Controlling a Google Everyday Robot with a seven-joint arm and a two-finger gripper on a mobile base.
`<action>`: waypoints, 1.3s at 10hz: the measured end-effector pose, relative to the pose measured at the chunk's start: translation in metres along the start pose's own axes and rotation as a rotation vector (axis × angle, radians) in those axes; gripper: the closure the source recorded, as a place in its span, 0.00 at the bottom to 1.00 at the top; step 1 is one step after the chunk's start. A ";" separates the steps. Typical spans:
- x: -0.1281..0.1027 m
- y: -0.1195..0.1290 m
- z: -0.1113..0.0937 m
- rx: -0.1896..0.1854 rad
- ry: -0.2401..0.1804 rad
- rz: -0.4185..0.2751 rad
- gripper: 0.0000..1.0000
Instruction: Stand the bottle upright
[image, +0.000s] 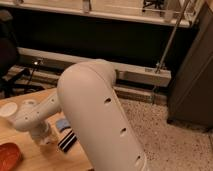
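Note:
My white arm (100, 115) fills the middle of the camera view and reaches down left to the wooden table (45, 160). The gripper (41, 134) is low over the table, below the wrist joint (27, 117). A pale, clear shape under the gripper looks like the bottle (49, 137), but the arm hides most of it. I cannot tell whether it lies flat or stands, or whether the gripper touches it.
A black block with white stripes (67, 140) lies just right of the gripper, with a small blue item (62, 124) behind it. A white paper cup (7, 110) stands at the far left. A red-orange bowl (7, 156) sits at the front left. Speckled floor lies to the right.

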 end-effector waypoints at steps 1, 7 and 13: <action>-0.001 0.000 0.001 -0.001 0.002 -0.002 0.45; -0.003 -0.001 -0.001 -0.002 0.018 -0.021 0.87; 0.002 -0.017 -0.048 0.021 0.061 -0.048 0.87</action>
